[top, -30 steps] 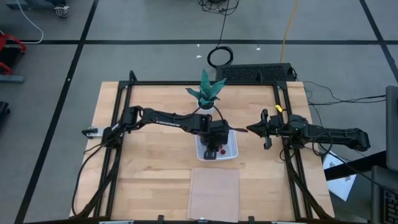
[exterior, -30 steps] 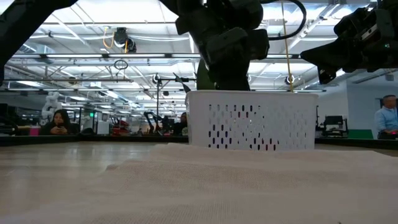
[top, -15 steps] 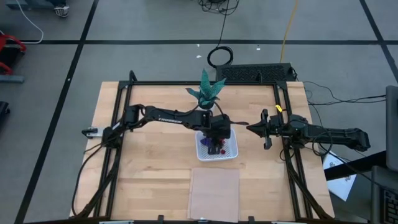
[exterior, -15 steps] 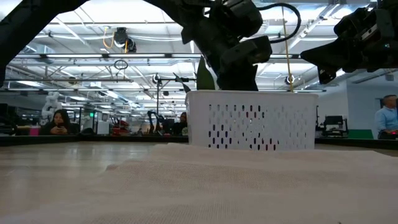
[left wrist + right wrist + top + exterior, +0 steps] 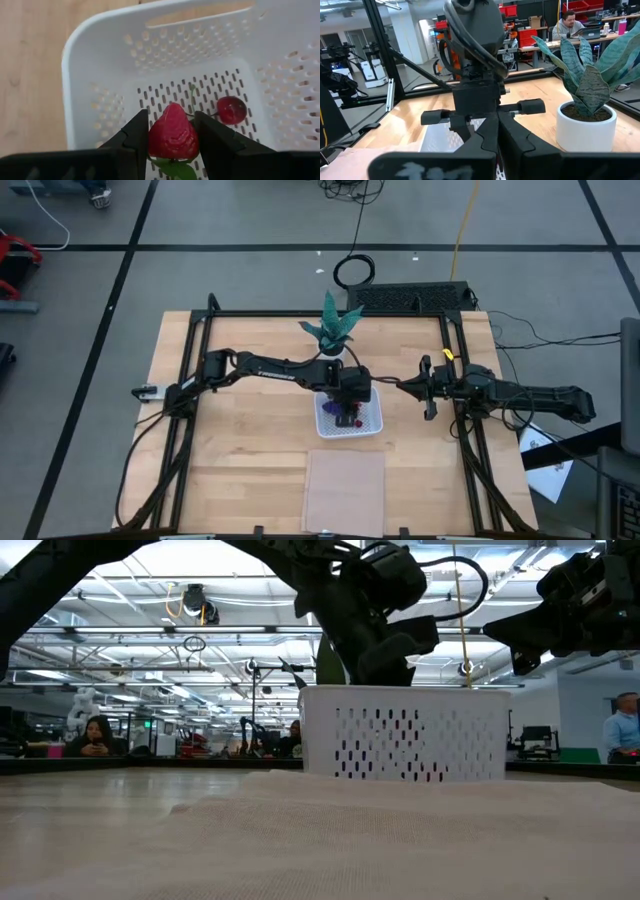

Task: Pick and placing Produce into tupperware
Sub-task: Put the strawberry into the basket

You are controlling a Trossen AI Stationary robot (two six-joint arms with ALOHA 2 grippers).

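Observation:
The white perforated tupperware sits at the table's middle; in the low view its wall faces me. My left gripper hovers above it near its far rim, shut on the red-and-green strawberry. A small dark red fruit lies on the container's dotted bottom, and a purple piece shows there in the high view. The blackish fruit I cannot make out. My right gripper waits shut, right of the container. My left gripper pinches the strawberry by its two red sides, one finger on either side. The fingers point down from above. The green leaf end lies back toward the wrist. The strawberry is lifted clear above the container's bottom.
A green leafy plant in a white pot stands just beyond the container's far side. A flat tan sheet lies near the table's near edge. A black frame borders the work area. People sit in the room behind.
My left gripper has moved from over the container's middle toward its far edge and sunk slightly, tipping as it went. More of the container's bottom and the fruits in it now show in the high view. The right arm has kept still.

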